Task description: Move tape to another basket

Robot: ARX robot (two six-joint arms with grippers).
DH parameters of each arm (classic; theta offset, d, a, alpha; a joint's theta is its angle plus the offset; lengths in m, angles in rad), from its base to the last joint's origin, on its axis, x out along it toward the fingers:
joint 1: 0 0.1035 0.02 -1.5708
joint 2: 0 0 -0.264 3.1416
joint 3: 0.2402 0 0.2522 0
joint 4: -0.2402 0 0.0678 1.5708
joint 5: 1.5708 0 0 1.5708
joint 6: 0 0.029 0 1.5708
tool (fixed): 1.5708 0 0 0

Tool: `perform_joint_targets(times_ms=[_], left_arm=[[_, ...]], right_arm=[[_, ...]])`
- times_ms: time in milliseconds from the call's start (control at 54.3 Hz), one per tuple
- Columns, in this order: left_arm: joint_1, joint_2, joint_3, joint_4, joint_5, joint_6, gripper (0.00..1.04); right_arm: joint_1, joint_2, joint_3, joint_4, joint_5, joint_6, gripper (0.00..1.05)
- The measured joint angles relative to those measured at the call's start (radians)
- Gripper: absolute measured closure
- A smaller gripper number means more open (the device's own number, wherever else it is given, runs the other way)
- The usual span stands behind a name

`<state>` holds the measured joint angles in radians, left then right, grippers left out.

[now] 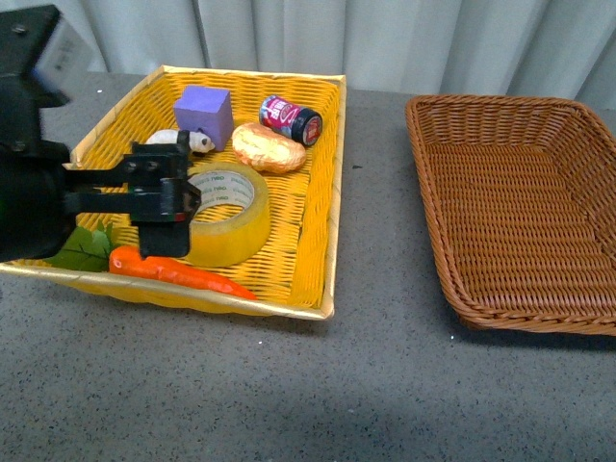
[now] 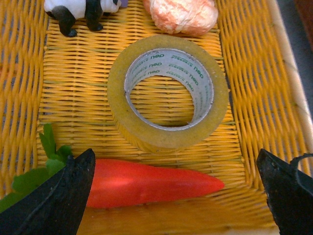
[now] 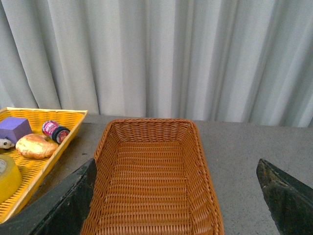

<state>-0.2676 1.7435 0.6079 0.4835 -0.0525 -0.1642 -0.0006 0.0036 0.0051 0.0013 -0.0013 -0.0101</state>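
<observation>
Left fingers (image 2: 63, 196): spread wide, holding nothing; they hover over the near end of the yellow tray (image 1: 320, 192), at the left of the front frame.
Carrot (image 2: 146, 182): lies crosswise under the fingers, just beside the tape's near edge.
Tape (image 2: 168, 140): in the yellow tray, centre of the left wrist frame; flat, hole up, axis vertical; just beyond the fingers' line and centred between them.
Basket (image 1: 435, 188): right of the front frame, well apart from the tray, with nothing in it.
Right fingers (image 3: 58, 205): equally wide and bare, facing the basket, far from the tape.
Nearer arm: left. I judge it must reach slightly forward and down to straddle the roll clear of the carrot.
</observation>
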Motion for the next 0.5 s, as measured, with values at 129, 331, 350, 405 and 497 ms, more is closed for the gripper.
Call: perform_joint_targets(times_ms=[129, 331, 350, 405, 497], left_arm=[[-0.005, 0.076, 0.084, -0.06, -0.032, -0.018, 0.07], [-0.005, 0.182, 0.206, -0.137, -0.079, -0.053, 0.07], [-0.005, 0.183, 0.208, -0.139, -0.081, -0.053, 0.07], [-0.005, 0.205, 0.232, -0.165, -0.106, -0.07, 0.07], [-0.005, 0.247, 0.28, -0.225, -0.125, -0.111, 0.07]], right_arm=[[0.0, 0.0, 0.0, 0.0, 0.0, 0.0, 0.09], [0.0, 0.0, 0.0, 0.0, 0.0, 0.0, 0.09], [0.0, 0.0, 0.0, 0.0, 0.0, 0.0, 0.09], [0.0, 0.0, 0.0, 0.0, 0.0, 0.0, 0.09], [0.0, 0.0, 0.0, 0.0, 0.0, 0.0, 0.09]])
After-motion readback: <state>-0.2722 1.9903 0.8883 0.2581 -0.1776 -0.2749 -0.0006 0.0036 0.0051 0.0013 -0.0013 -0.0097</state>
